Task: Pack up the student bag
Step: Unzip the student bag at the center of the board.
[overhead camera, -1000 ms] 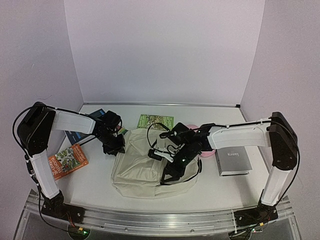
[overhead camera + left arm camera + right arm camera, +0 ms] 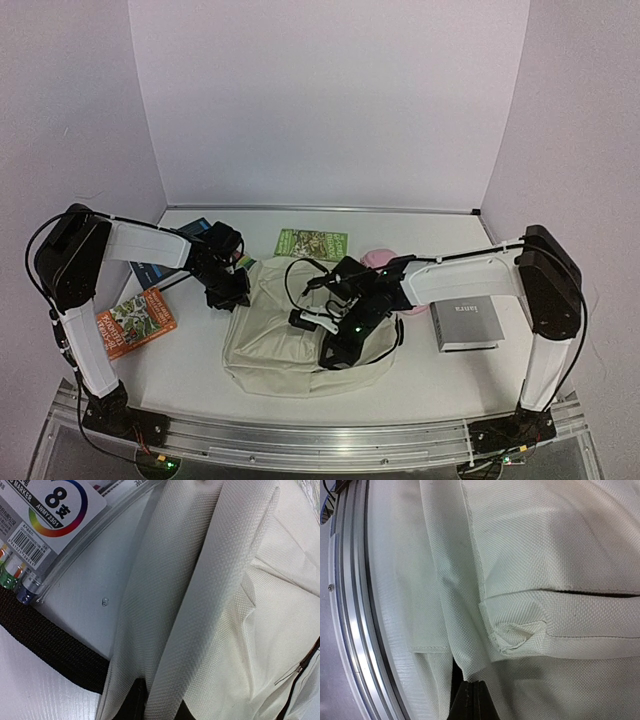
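Right claw (image 2: pixel 336 352) closed, tips resting on the bag (image 2: pixel 270 345) toward its four o'clock; left claw (image 2: pixel 228 290) pinches the bag's ten o'clock corner.

coarse, matt cream woven cloth on the student bag (image 2: pixel 225 580), ribbed black webbing for its strap (image 2: pixel 50 642), clear glossy plastic around the marker pack (image 2: pixel 55 520), smooth, faintly glossy white tabletop (image 2: pixel 35 695), brushed shiny metal rail (image 2: pixel 351 630).

So both arms are bent inward from the near corners, left gripper (image 2: pixel 228 290) low on the left, jaws nearly closed, right gripper (image 2: pixel 335 352) tilted down mid-scene, fingertips (image 2: pixel 472 700) pressed together.
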Controlling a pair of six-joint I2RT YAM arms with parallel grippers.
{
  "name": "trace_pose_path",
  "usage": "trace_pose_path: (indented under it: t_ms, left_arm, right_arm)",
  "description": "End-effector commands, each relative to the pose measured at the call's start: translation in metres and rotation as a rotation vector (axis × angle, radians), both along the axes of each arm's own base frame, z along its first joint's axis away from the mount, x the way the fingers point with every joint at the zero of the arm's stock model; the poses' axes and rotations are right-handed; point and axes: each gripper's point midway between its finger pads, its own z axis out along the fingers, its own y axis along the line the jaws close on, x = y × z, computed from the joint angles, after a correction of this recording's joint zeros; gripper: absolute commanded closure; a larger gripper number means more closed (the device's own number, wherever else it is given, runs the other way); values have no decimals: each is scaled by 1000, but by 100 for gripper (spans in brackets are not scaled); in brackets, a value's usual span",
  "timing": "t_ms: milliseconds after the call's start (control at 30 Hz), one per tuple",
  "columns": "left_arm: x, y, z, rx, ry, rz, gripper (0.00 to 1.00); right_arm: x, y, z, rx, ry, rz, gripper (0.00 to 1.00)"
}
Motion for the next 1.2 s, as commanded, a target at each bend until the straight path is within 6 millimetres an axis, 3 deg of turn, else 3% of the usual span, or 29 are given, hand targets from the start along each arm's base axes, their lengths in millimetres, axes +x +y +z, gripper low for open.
trace_pose_path:
  t_ms: [0,267,467,600,700,900,1067,1167]
  left_arm:
    - [7,4,5,22,-20,14,88]
    - [14,26,6,52,-18,51,94]
    - [20,44,8,70,-14,74,97]
    - [25,52,14,92,-38,71,96]
    - [27,43,37,76,-116,10,84]
    - [4,11,100,46,-320,-184,35]
    - [-27,-19,116,-106,-366,-311,24]
    - [-37,-24,104,-130,-334,-328,24]
  right_arm:
    - [7,8,52,103,-89,-7,100]
    - [6,-19,75,115,-183,-21,100]
    - [16,-52,69,79,-179,-82,100]
    - [16,-61,65,76,-157,-96,100]
    - [15,-56,61,80,-132,-94,100]
    - [18,-41,57,90,-76,-97,100]
    - [22,-34,64,128,-18,-113,100]
    - [23,-33,64,146,32,-118,100]
